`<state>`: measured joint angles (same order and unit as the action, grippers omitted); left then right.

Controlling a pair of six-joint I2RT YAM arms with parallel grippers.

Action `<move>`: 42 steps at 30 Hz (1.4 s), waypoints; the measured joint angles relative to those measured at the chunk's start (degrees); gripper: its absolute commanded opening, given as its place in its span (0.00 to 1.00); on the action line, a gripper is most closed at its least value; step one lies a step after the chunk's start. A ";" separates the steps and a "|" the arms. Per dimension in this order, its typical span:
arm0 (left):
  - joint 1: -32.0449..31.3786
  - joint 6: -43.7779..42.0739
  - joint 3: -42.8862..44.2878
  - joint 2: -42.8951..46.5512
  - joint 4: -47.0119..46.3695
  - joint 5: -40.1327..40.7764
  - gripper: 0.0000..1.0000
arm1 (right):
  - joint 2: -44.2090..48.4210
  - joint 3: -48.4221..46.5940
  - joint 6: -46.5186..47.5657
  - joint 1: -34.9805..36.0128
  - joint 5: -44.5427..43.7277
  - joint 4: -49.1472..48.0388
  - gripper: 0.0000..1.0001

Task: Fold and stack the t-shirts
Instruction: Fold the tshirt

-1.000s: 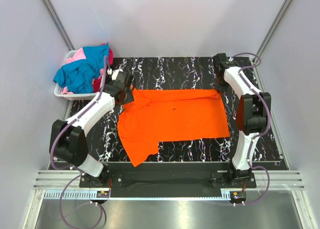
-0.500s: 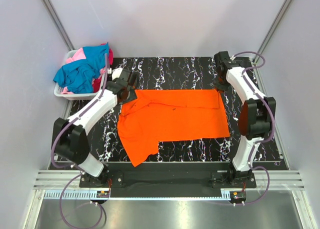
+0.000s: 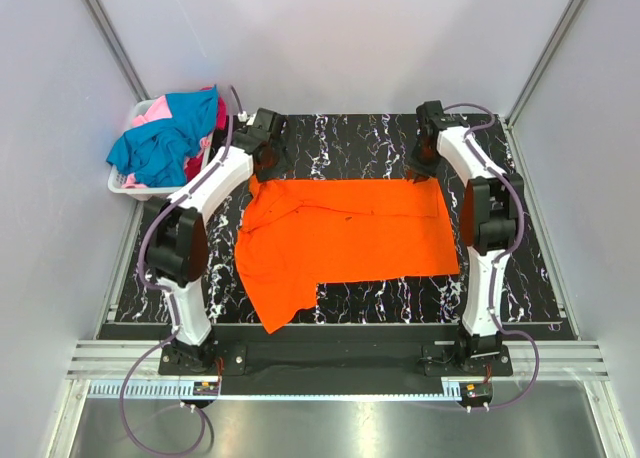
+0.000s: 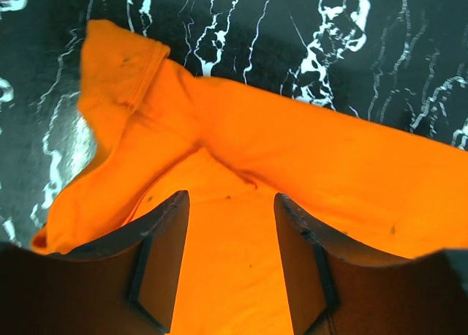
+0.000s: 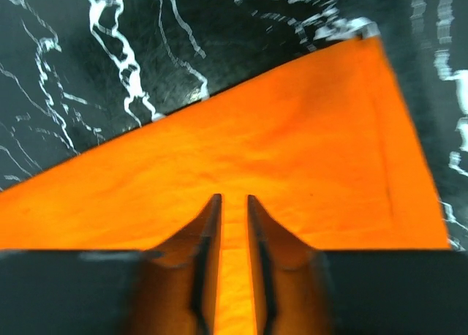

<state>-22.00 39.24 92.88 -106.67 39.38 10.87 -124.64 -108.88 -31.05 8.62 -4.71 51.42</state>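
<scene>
A vivid orange t-shirt [image 3: 350,228] lies spread on the black marbled mat, with one sleeve hanging toward the near left. My left gripper [image 3: 268,160] hovers at the shirt's far left corner. In the left wrist view [image 4: 230,196] its jaws stand wide apart and empty over the rumpled orange cloth [image 4: 329,167]. My right gripper [image 3: 420,168] is at the shirt's far right corner. In the right wrist view [image 5: 234,197] its jaws stand a narrow gap apart above the flat cloth [image 5: 256,145], holding nothing. Teal-blue [image 3: 165,143], pink [image 3: 150,108] and red [image 3: 218,113] shirts are piled in the basket.
The white slatted basket [image 3: 135,189] stands off the mat's far left corner, close to my left arm. The black marbled mat [image 3: 350,138] shows bare beyond the shirt's far edge. Grey walls close in on both sides and behind.
My left gripper has swung away from me to the shirt's far left corner. My right gripper has shifted a little left along the far edge. The shirt has barely moved.
</scene>
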 measured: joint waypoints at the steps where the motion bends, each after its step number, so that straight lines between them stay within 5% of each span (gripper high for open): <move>1: 0.13 0.02 0.90 -1.33 0.11 -0.44 0.53 | -0.57 -0.09 0.07 0.00 1.09 0.02 0.33; 6: 0.59 0.02 3.21 -6.54 2.16 -1.92 0.52 | -3.02 -0.15 0.61 0.00 4.50 0.70 0.40; 17: 0.59 -0.42 4.11 -7.76 5.11 -3.06 0.52 | -10.16 -4.61 0.13 -0.35 4.22 5.31 0.36; 32: 4.20 -3.67 4.33 -7.93 6.08 -3.19 0.51 | -27.74 -37.11 -1.07 -8.37 2.08 19.02 0.33; 42: 7.17 -3.91 14.14 -16.48 7.80 -5.51 0.52 | -29.18 -39.82 -2.43 -12.46 3.28 19.91 0.29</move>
<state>-14.83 35.33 107.02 -123.15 47.18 5.37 -153.82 -148.70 -33.47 -3.84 -1.43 71.33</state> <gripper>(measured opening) 0.518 0.301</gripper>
